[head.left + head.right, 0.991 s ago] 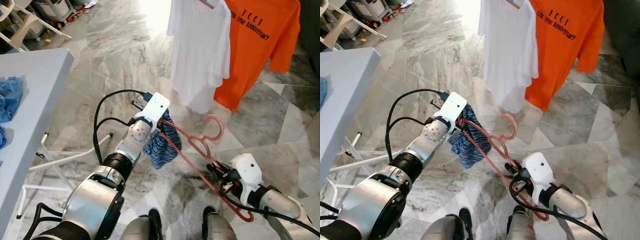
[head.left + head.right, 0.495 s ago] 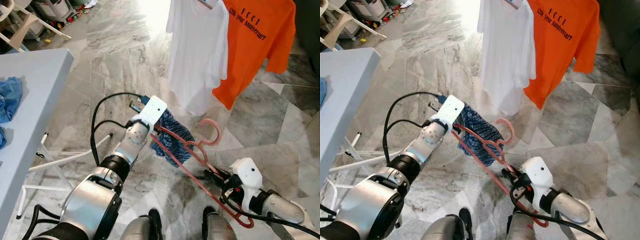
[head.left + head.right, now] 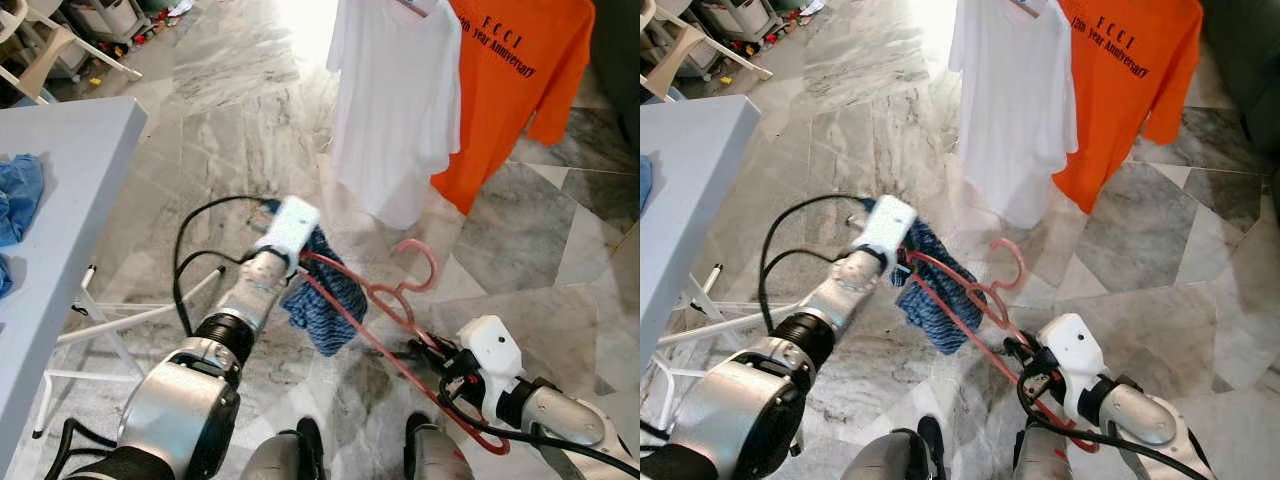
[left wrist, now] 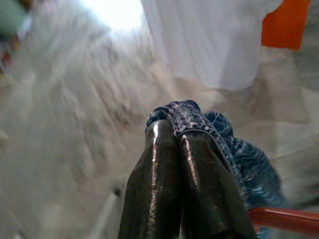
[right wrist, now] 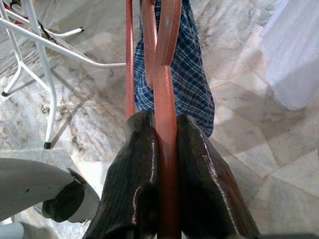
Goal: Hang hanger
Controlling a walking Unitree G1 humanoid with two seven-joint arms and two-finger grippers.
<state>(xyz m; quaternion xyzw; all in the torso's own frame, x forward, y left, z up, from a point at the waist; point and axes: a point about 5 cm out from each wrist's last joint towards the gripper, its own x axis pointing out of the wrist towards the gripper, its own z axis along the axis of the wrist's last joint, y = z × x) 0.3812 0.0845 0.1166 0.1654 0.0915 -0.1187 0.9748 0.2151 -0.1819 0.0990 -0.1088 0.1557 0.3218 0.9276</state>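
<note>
— Any writing to read?

— On the orange T-shirt [image 3: 515,75] hanging at the far right: "F C C I", and under it a line ending "Year Anniversary". The plain white T-shirt [image 3: 393,95] hangs just beside it, to its left.

— Where's the hanger?

— The red hanger [image 3: 395,300] is held low over the marble floor [image 3: 230,120], between the two arms, hook pointing up toward the shirts. A blue checked cloth [image 3: 322,298] hangs behind its left end.

— And the pincers?

— The right pincer [image 5: 164,144] has its fingers pressed on the hanger's red bar, which runs straight between them. The left pincer [image 4: 175,142] has its fingers [image 4: 154,174] pressed together, pinching the blue checked cloth at the tips, with a bit of red bar beside them.

— What do the head views add?

— A grey counter [image 3: 70,190] on the robot's left, with blue fabric [image 3: 20,195] lying on it, and white folding legs [image 3: 140,318] beneath.
</note>
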